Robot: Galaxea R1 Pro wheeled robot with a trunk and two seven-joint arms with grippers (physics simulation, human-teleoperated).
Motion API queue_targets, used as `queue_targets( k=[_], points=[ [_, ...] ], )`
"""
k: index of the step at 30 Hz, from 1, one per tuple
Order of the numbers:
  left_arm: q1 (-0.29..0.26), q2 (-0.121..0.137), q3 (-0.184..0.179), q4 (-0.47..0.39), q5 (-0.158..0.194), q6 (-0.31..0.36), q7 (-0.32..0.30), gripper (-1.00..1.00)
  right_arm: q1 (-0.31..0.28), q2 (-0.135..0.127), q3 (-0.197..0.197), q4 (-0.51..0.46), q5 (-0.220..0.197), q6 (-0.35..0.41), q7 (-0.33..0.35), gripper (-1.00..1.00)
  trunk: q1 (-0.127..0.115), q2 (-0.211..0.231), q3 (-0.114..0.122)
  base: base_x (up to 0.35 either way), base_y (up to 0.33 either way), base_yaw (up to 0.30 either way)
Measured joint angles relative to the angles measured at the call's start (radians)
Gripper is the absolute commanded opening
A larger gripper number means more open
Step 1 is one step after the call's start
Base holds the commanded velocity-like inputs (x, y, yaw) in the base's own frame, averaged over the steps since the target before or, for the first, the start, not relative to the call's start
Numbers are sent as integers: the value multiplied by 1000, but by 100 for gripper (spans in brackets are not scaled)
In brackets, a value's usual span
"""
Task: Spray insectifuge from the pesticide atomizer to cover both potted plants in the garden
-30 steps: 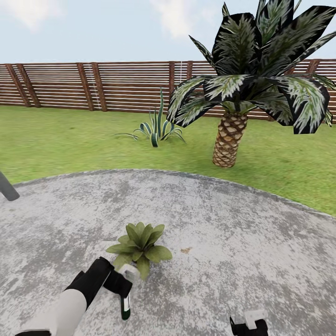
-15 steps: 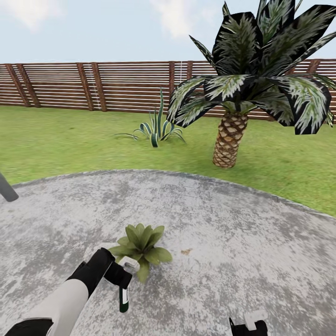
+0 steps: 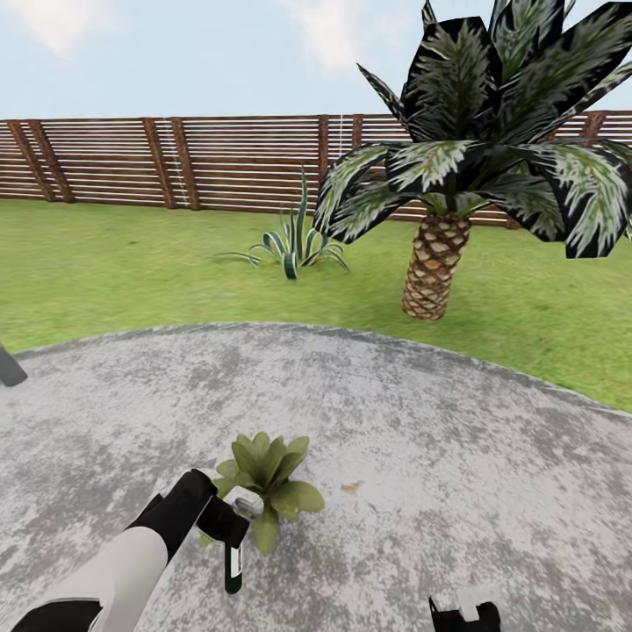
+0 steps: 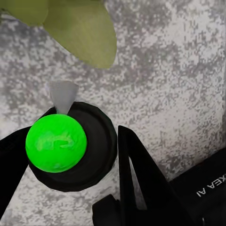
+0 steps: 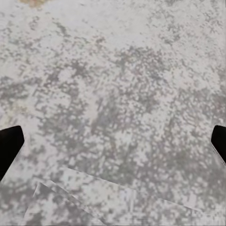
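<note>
On the grey stone paving [image 3: 421, 439] of the garden stands one potted plant [image 3: 268, 474], a low rosette of green leaves. My left gripper [image 3: 230, 525] hovers right beside it on its near-left side, shut on the pesticide atomizer [image 3: 233, 566], a slim dark bottle with a white label that hangs down from the fingers. In the left wrist view the atomizer [image 4: 70, 143] appears end-on, dark and round with a bright green cap, between the black fingers [image 4: 134, 165], and a leaf [image 4: 82, 28] lies just beyond it. My right gripper [image 3: 465, 612] is low at the near right, open over bare paving [image 5: 113, 94].
A palm tree [image 3: 434, 263] stands on the lawn [image 3: 105, 263] at the right, with a spiky striped agave [image 3: 294, 241] left of it. A brown slatted fence [image 3: 175, 162] closes the back. A grey post [image 3: 9, 369] cuts in at the left edge.
My left gripper has carried the atomizer a little up and closer to the potted plant. The head view has shifted slightly. The right gripper has stayed put.
</note>
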Motion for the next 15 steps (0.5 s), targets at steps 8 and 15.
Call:
queue_targets(
  k=[8,15],
  points=[
    [2,-3,0,17,0,-1,0,-100,0,1,0,0,0,0,0,100,1,0,0,91,-122,112],
    [23,-1,-4,30,-3,-2,0,-100,0,2,0,-1,0,0,-1,100,1,0,0,8,-30,8]
  ],
)
